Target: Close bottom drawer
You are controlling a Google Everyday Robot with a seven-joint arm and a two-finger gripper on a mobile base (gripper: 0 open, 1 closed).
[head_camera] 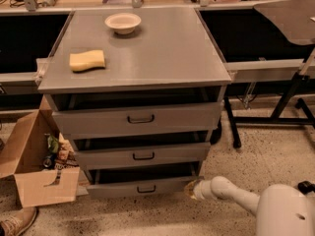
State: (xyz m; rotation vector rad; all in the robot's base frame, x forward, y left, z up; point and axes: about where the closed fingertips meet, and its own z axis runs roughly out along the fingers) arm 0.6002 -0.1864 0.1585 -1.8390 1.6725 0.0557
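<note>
The bottom drawer (123, 188) is the lowest and slimmest grey front of the cabinet, with a small dark pull handle (146, 189). It stands pulled out, with a dark gap above its front. My gripper (191, 188) is low down at the right end of that drawer front, touching it or very close. The white arm (231, 193) comes in from the lower right.
The middle drawer (142, 156) and top drawer (140, 118) are also pulled out a little. A yellow sponge (87, 60) and a white bowl (123, 22) lie on the cabinet top. An open cardboard box (34, 166) stands at the left. Black table legs (290, 107) stand at the right.
</note>
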